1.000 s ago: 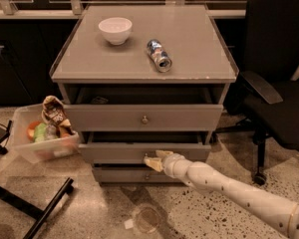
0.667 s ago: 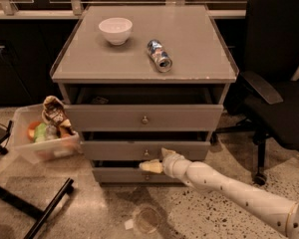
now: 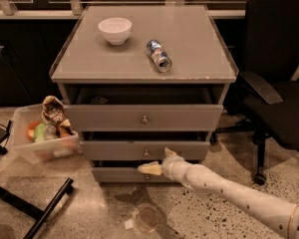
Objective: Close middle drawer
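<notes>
Grey cabinet (image 3: 194,44), three drawers; middle drawer (image 3: 114,150), second down, slightly pulled out, long axis running left to right, flat front and knob (image 3: 146,153) facing the camera; gripper (image 3: 158,160) just right of the knob at the front's lower edge, fingers spread, grasping nothing.

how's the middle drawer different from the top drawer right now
The top drawer has a taller front than the middle drawer. The top drawer stands further out than the middle drawer. The open gripper is at the middle drawer's lower edge; nothing is at the top drawer. Both are grey, centre-knobbed and partly open.
</notes>
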`<action>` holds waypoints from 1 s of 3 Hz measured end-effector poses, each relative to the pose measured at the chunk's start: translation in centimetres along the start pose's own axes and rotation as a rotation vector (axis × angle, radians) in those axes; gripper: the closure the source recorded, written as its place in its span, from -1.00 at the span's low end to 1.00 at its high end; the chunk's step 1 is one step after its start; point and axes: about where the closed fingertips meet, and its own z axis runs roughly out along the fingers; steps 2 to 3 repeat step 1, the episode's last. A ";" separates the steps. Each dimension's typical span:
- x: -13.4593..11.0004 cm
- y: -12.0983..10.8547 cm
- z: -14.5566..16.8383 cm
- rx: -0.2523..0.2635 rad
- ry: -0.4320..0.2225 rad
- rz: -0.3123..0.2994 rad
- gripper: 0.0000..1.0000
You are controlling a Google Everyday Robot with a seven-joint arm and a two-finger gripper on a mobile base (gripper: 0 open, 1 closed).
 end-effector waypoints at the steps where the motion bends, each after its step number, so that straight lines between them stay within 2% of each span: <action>1: 0.2 0.3 -0.6 0.001 -0.029 0.004 -1.00; 3: 0.2 0.3 -0.6 0.001 -0.029 0.004 -1.00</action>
